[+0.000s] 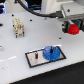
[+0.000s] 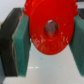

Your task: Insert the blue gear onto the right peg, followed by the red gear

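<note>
Red gear (image 2: 49, 29) in claw (image 2: 46, 37), top cropped, peg unclear

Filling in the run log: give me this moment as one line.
blue gear: on plate, at right peg | red gear: held between jaws, off the table | gripper: shut on red gear, away from plate

Exterior view: high, angled down, wide over table (image 1: 10, 50). Wrist view: close; both share red gear (image 2: 48, 29).
</note>
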Available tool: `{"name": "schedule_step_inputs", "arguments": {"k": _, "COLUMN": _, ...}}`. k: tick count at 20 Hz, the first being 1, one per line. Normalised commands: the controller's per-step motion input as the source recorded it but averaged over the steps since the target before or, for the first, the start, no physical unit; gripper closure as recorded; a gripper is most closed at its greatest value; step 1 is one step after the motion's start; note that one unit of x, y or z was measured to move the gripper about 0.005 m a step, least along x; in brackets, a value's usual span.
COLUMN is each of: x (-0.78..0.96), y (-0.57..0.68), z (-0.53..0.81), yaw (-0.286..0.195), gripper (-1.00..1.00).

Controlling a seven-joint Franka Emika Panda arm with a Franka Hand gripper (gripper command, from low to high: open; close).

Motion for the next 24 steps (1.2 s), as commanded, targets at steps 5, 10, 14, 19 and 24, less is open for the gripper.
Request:
{"name": "schedule_step_inputs", "arguments": {"k": 5, "x": 0.51, "y": -0.38, "z": 0.25, "yaw": 0.0, "gripper": 1.0}}
{"name": "schedule_step_inputs", "arguments": {"k": 10, "x": 0.53, "y": -0.39, "z": 0.19, "yaw": 0.0, "gripper": 1.0}}
{"name": "schedule_step_inputs", "arguments": {"k": 14, "x": 0.57, "y": -0.36, "z": 0.13, "yaw": 0.0, "gripper": 1.0}}
{"name": "schedule_step_inputs", "arguments": {"k": 19, "x": 0.62, "y": -0.31, "z": 0.05, "yaw": 0.0, "gripper": 1.0}}
{"name": "schedule_step_inputs", "arguments": {"k": 24, "x": 0.55, "y": -0.22, "z": 0.01, "yaw": 0.0, "gripper": 1.0}}
